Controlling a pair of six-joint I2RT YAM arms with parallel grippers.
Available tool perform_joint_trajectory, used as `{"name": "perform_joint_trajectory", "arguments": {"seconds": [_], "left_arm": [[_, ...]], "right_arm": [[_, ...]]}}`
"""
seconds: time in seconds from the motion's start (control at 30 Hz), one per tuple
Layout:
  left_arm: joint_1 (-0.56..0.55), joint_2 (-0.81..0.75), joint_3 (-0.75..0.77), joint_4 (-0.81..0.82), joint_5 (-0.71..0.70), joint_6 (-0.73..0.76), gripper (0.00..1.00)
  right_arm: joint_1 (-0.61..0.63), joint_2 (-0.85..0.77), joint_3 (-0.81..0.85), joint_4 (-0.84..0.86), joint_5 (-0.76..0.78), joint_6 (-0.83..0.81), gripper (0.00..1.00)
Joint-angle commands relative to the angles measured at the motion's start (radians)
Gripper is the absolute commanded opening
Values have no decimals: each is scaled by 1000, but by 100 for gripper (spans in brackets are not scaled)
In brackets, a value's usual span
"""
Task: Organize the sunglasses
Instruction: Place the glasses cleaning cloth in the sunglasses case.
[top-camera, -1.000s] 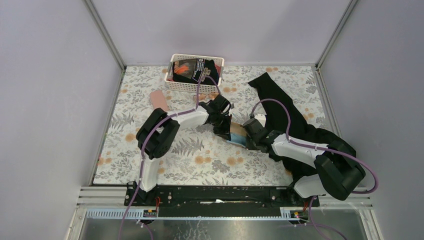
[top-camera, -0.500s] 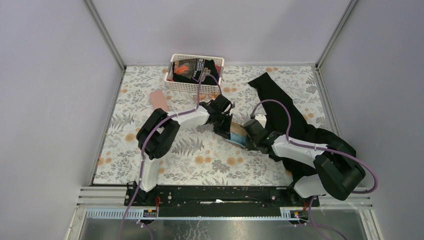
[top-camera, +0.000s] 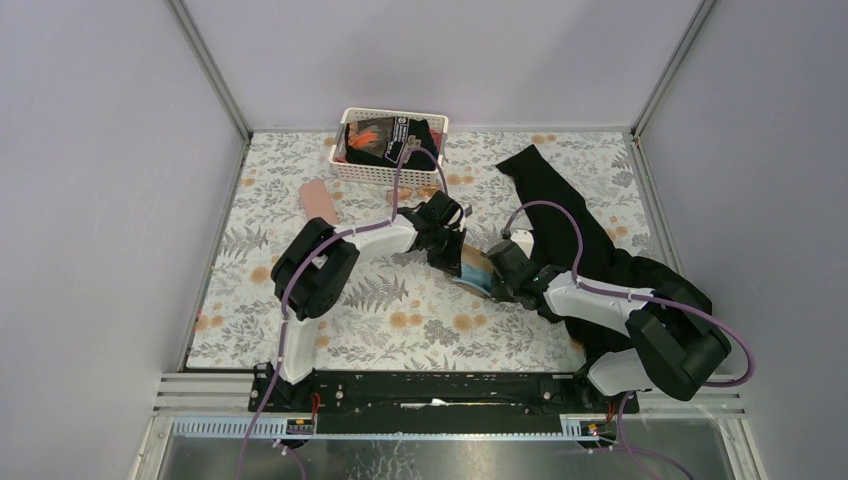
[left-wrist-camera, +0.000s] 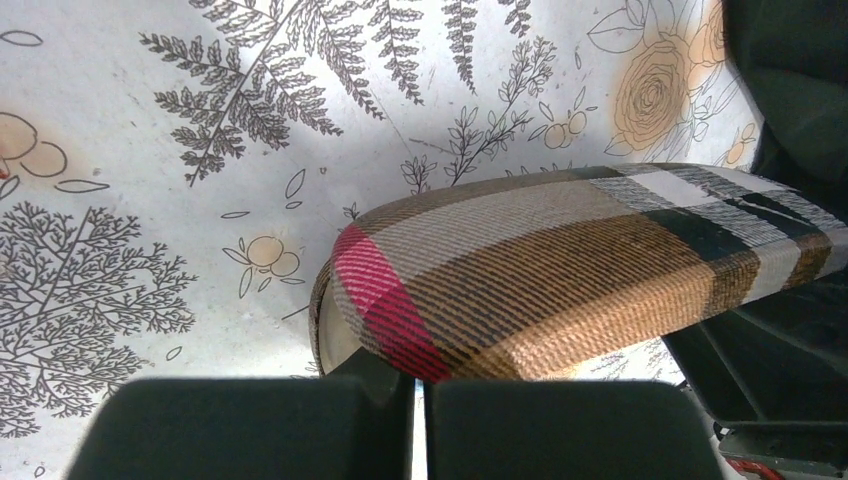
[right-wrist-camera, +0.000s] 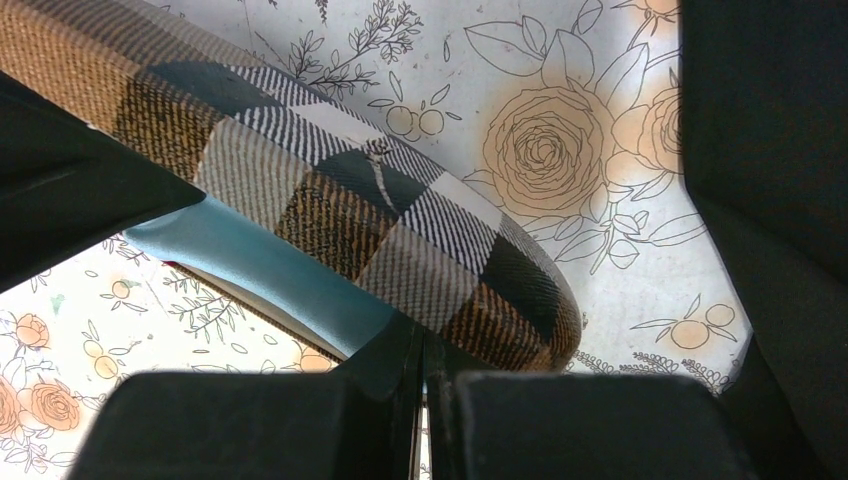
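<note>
Two grippers meet at mid-table on one plaid glasses case (left-wrist-camera: 560, 270), one at each end. Left gripper (left-wrist-camera: 420, 385): fingers closed together, tips against the red-striped end of the case; a pinch on its rim cannot be confirmed. Right gripper (right-wrist-camera: 425, 380): fingers likewise closed, at the opposite end, where the lid stands ajar over a light-blue cloth (right-wrist-camera: 270, 270). Sunglasses: not identifiable in any view; location cannot be told. A pink case (top-camera: 318, 202) lies near the white basket (top-camera: 385, 175). A black cloth (top-camera: 560, 210) lies to the right.
</note>
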Motion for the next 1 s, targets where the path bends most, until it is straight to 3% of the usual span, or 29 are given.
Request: {"name": "perform_joint_trajectory", "arguments": {"seconds": [0.0,0.7,0.97], "left_arm": [[1,-1,1,25,-60,64,0],[-54,-50,23,-31,-245,245,0],[-85,-132,-18,31,-311,268,0]], "right_arm": [[-6,11,-15,-17,31,7,0],[-7,17,-21,-10,22,7,0],[-7,9,-18,-11,31,10,0]]}}
